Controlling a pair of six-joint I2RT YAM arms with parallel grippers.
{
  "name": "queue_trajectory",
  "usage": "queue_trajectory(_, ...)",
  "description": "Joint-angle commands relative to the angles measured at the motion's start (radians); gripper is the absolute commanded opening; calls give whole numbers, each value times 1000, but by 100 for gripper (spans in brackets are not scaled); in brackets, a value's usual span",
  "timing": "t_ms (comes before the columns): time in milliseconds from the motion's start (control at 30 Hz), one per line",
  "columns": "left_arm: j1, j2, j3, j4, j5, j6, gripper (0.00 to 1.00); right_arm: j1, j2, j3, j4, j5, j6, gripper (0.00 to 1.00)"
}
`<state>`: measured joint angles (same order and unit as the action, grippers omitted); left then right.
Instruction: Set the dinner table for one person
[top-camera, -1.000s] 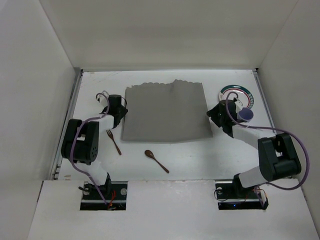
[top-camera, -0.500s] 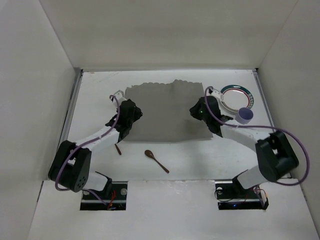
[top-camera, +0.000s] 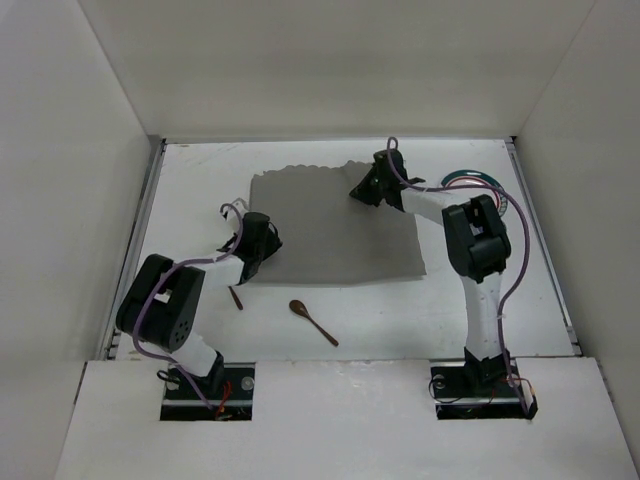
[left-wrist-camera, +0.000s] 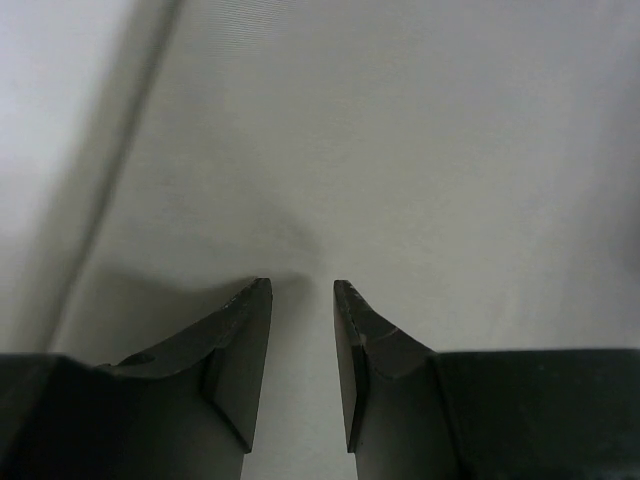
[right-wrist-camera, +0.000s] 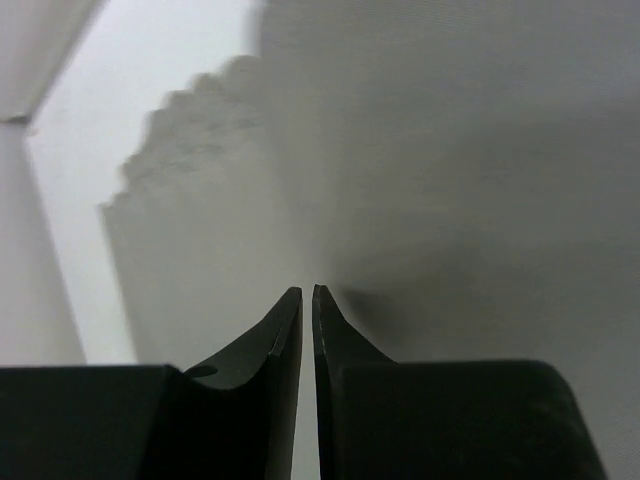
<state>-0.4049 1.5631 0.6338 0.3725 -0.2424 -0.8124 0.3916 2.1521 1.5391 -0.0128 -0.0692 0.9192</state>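
Observation:
The white dinner table (top-camera: 190, 180) carries a grey cloth mat (top-camera: 330, 225) at its middle. My left gripper (top-camera: 262, 236) is low over the mat's near left part. In the left wrist view its jaws (left-wrist-camera: 302, 285) stand a little apart with only mat (left-wrist-camera: 400, 150) between them. My right gripper (top-camera: 362, 188) is at the mat's far right part, beside a raised wrinkle. In the right wrist view its jaws (right-wrist-camera: 307, 290) are almost together, tips at the mat (right-wrist-camera: 450, 150). A brown spoon (top-camera: 312, 320) and a brown fork (top-camera: 236, 298) lie near the mat's front edge.
A white plate with a green rim (top-camera: 478, 177) sits at the far right, mostly hidden by my right arm. White walls enclose the table on the left, back and right. The fork is partly under my left arm.
My right gripper has swung from the mat's right edge to its far right part, and the arm now hides the plate and purple cup. My left gripper stayed at the mat's near left.

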Motion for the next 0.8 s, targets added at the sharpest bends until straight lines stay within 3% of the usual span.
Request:
queue_trajectory(0, 47, -11, -32, 48, 18, -34, 29, -18, 37, 82, -166, 26, 70, 15)
queue_trajectory(233, 102, -25, -56, 7, -8, -47, 29, -13, 22, 142, -249, 253, 38, 19)
queue_trajectory(400, 88, -49, -60, -4, -55, -50, 29, -13, 20, 196, -201, 174, -60, 33)
queue_trajectory(600, 93, -100, -82, -12, -124, -36, 29, -18, -168, -60, -98, 232, -94, 47)
queue_trajectory(767, 119, -86, -82, -17, -118, -44, 32, -121, -285, -236, -75, 275, -94, 54)
